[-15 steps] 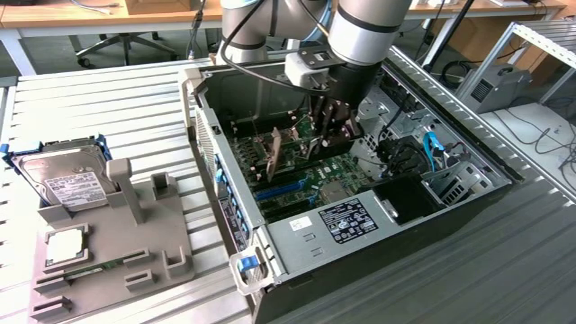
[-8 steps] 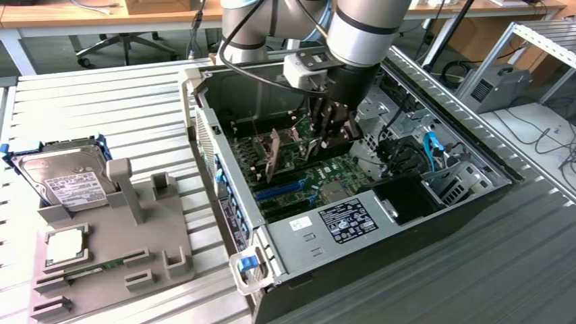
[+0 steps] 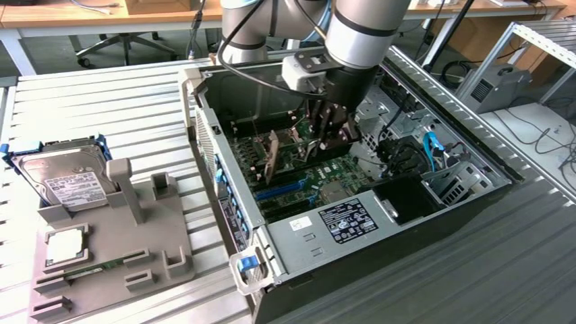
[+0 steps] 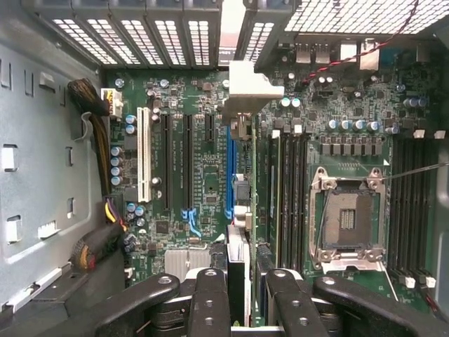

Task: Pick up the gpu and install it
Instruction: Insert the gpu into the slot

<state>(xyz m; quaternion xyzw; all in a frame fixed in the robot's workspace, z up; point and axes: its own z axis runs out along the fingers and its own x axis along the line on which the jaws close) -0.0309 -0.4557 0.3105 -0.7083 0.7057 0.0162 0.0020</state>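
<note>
Pinching the gpu edge-on, the fingers hold it upright inside the case, over the blue slot; seating looks unfinished, though that is hard to judge.

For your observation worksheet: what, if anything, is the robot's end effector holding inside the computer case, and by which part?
The end effector holds the gpu by its upper edge, fingers pinching both faces, the card edge-on over the blue motherboard slot.
</note>
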